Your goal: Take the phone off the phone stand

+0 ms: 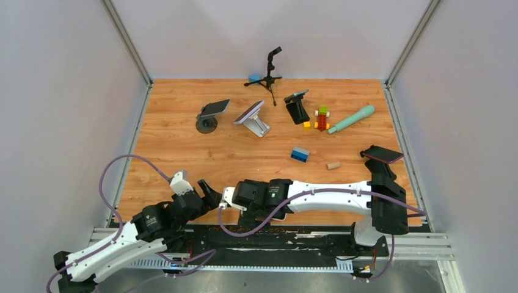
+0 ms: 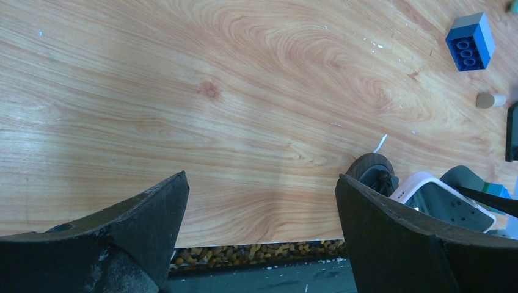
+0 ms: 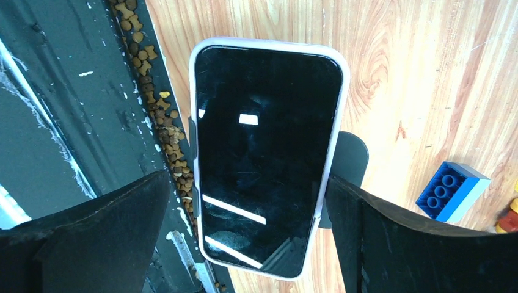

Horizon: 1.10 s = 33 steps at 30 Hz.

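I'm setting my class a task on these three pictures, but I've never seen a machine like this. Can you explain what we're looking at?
Two robot arms are bolted to a wooden table. The wide picture looks down from above and behind them; the other two come from a camera on each wrist. The left hand is open, holding nothing. The right hand is open around a white-cased phone on its stand; it does not seem to grip it yet. Farther back are other phones on stands, a tripod, a blue brick and toy blocks.
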{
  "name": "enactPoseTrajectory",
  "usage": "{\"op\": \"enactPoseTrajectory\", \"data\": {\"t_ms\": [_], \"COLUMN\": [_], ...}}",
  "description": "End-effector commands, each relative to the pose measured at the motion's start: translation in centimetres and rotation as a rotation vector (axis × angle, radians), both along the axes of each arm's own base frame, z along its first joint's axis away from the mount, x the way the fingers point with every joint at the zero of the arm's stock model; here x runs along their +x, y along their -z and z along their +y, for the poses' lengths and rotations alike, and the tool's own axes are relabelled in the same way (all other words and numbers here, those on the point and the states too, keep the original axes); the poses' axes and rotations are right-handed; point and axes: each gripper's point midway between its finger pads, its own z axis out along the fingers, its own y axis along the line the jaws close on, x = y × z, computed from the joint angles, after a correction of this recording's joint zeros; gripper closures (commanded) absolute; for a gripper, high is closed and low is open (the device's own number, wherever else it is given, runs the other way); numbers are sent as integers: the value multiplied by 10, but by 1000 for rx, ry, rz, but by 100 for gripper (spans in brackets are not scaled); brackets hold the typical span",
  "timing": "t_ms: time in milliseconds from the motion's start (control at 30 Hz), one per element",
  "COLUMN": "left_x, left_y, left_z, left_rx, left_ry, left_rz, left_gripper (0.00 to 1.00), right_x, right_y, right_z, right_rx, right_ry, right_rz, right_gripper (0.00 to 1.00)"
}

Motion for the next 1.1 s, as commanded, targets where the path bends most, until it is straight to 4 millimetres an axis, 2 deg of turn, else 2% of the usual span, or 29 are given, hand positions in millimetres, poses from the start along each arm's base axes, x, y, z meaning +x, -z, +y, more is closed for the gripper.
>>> {"op": "enactPoseTrajectory", "data": {"t_ms": [0,200,400,767,1067], "left_x": [7,5,4,3,2], "left_y": [-17,-18,-17,-17,-16], "left_z": [-5,-2,2,5,5], "left_rx": [-27,-32,-39,-45,-42], "left_ry": [-7,-11,-17,-28,-27], "left_rz": [-41,-43,-43,-45,-43], "left_gripper": [3,3,3,3,3], "right_x": [4,5,4,1,0], "right_y": [15,13,13,13,16], "right_z": [-19,-17,-15,-10,-9], "right_rx": [-101,-108,-112,-100,-104], "right_ry": [40,40,36,27,29], "right_rz": [-38,-81,-92,-71,-63], "right_gripper": [0,0,5,26,20]}}
